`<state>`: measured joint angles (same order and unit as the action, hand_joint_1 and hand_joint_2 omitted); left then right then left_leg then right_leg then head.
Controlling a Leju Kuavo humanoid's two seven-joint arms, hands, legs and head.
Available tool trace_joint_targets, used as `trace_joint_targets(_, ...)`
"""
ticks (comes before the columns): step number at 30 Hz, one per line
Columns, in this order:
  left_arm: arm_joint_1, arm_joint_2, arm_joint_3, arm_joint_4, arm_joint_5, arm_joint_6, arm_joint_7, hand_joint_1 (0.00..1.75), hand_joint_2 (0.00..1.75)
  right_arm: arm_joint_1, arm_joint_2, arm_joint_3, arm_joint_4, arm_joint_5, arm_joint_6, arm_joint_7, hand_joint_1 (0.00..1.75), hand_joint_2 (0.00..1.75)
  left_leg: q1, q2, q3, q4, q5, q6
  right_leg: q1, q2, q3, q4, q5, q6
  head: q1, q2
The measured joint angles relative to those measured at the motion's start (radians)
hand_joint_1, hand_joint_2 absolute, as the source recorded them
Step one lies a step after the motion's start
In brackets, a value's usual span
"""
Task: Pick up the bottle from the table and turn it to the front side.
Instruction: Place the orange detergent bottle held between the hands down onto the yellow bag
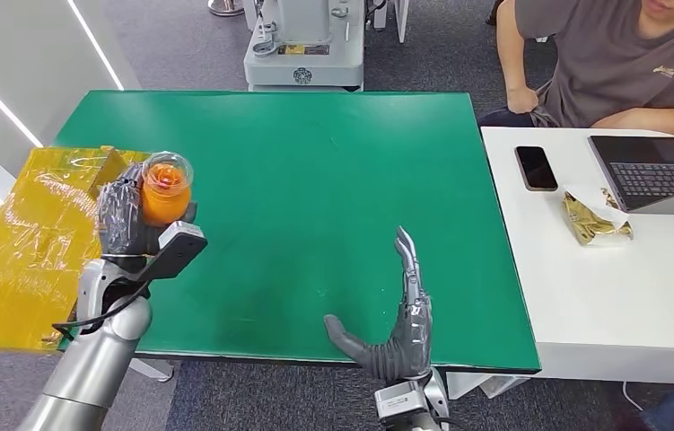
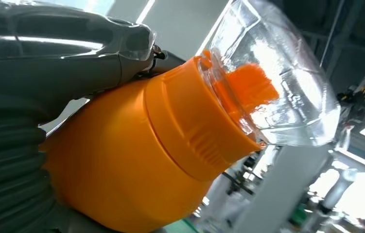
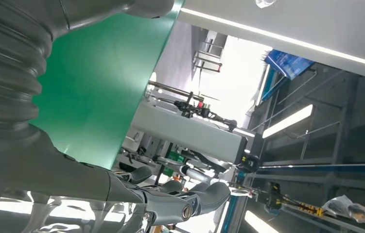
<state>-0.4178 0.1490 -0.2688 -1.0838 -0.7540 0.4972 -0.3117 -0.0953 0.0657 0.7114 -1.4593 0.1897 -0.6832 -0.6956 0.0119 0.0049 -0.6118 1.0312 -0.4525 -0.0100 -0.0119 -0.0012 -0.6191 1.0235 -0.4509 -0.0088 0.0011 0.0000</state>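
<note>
The left hand grasps the orange bottle and holds it lifted above the left edge of the green counter, its clear cap upward. The right hand is released, fingers spread, over the counter's near edge.

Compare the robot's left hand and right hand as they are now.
The left hand grips the orange plastic bottle with the clear domed cap; the right hand holds nothing. The left hand's fingers curl round the bottle; the right hand's are straight, thumb apart. The left hand is at the green table's left edge, the right at its near edge.
</note>
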Motion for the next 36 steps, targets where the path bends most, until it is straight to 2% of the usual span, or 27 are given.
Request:
trace_joint_targets(6, -0.070, 0.097, -0.003, 0.075, -0.186, 0.032, 0.038, 1.75, 1.75, 0.035, 0.000, -0.010, -0.036, 0.016, 0.000, 0.001, 0.00, 1.75, 0.000, 0.000, 0.000, 0.000, 0.000, 0.000, 0.001, 0.000, 0.000, 0.000, 0.000, 0.000, 0.000, 0.000)
trace_joint_targets(12, -0.158, 0.163, -0.041, 0.158, -0.424, 0.079, 0.095, 1.75, 1.75, 0.076, 0.000, -0.019, -0.087, 0.022, 0.000, 0.007, 0.00, 1.75, 0.000, 0.001, 0.000, 0.000, 0.000, -0.001, 0.000, 0.001, 0.000, 0.000, 0.000, -0.001, 0.000, 0.000)
trace_joint_targets(16, -0.199, 0.198, -0.064, 0.222, -0.491, 0.111, 0.093, 1.75, 1.75, 0.097, -0.001, -0.024, -0.111, 0.019, 0.000, 0.005, 0.00, 1.75, 0.000, 0.001, 0.000, 0.000, -0.001, -0.001, 0.000, 0.001, -0.001, 0.000, 0.000, -0.001, 0.000, 0.000)
trace_joint_targets(20, -0.231, 0.217, -0.087, 0.291, -0.519, 0.146, 0.057, 1.75, 1.75, 0.105, -0.008, -0.025, -0.126, 0.009, 0.000, 0.003, 0.00, 1.75, 0.000, 0.001, 0.000, 0.000, -0.001, -0.001, 0.000, 0.001, -0.001, 0.000, 0.000, -0.001, 0.000, 0.000)
trace_joint_targets(30, -0.248, 0.248, -0.116, 0.455, -0.496, 0.151, -0.056, 1.75, 1.75, 0.112, -0.031, -0.019, -0.143, -0.003, 0.000, 0.017, 0.00, 1.75, 0.001, 0.001, 0.000, 0.000, -0.001, -0.001, 0.000, 0.002, -0.001, 0.000, 0.000, -0.001, 0.000, 0.000)
trace_joint_targets(36, -0.260, 0.266, -0.122, 0.538, -0.443, 0.151, -0.145, 1.75, 1.75, 0.114, -0.048, -0.014, -0.143, 0.014, 0.000, 0.053, 0.00, 1.75, 0.001, 0.001, 0.000, 0.000, -0.001, -0.002, 0.000, 0.002, -0.001, 0.000, 0.000, -0.001, 0.000, 0.000)
